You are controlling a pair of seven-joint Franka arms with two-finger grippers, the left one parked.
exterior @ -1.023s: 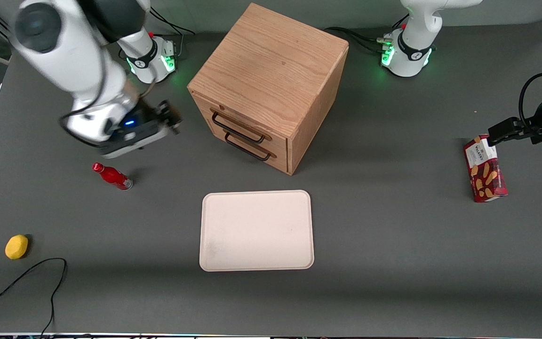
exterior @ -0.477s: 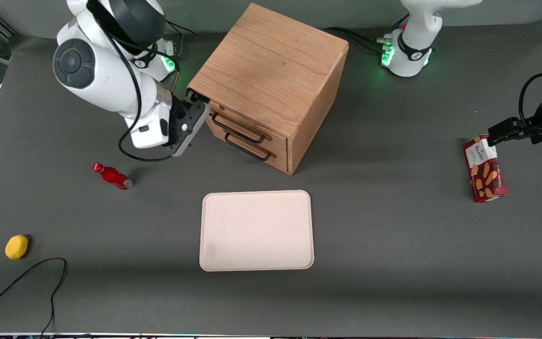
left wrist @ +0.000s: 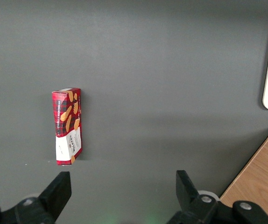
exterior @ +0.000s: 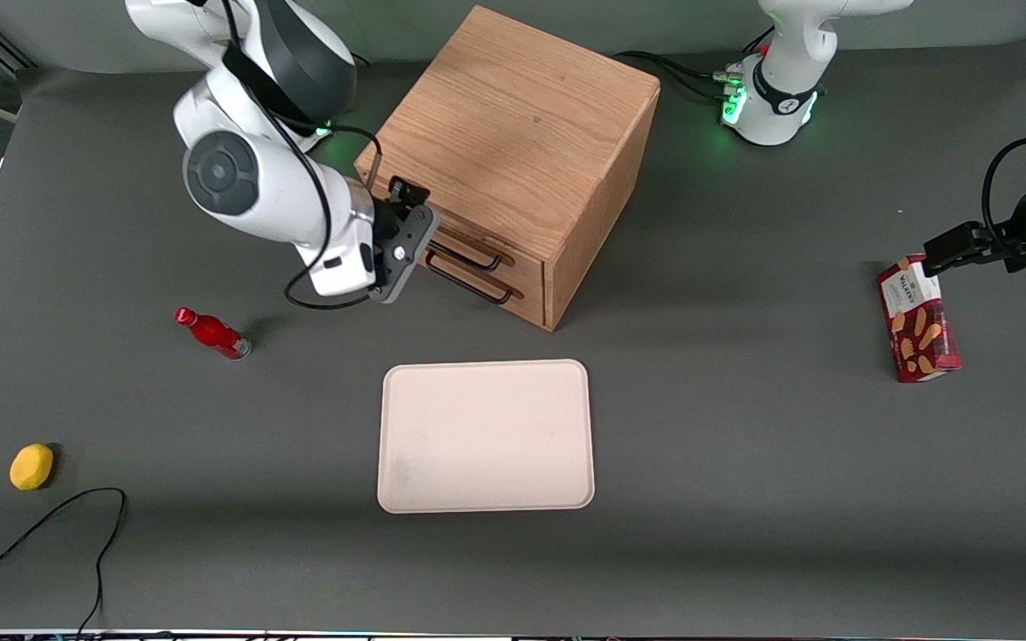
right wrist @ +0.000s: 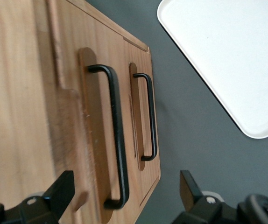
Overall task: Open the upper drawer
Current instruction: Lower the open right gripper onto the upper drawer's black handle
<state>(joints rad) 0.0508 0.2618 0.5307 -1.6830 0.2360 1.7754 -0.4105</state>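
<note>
The light-oak cabinet [exterior: 513,133] stands mid-table. Its upper drawer [exterior: 524,260] is closed, and part of its thin black bar handle [exterior: 477,257] shows past my wrist. The lower drawer [exterior: 526,301] with the same kind of handle [exterior: 470,285] sits just below it. My right gripper [exterior: 415,203] is open and empty, right in front of the upper drawer at the handle's end toward the working arm. In the right wrist view the upper handle [right wrist: 117,140] lies between my spread fingers [right wrist: 59,191] without touching them, and the lower handle [right wrist: 150,116] is beside it.
A cream tray [exterior: 484,436] lies nearer the front camera than the cabinet. A red bottle [exterior: 212,333], a yellow ball-like object [exterior: 31,466] and a black cable [exterior: 50,525] lie toward the working arm's end. A red biscuit box [exterior: 917,319] lies toward the parked arm's end.
My right arm has swung from the working arm's end of the table toward the cabinet. The gripper now sits in front of the upper drawer's handle. The drawers have not moved.
</note>
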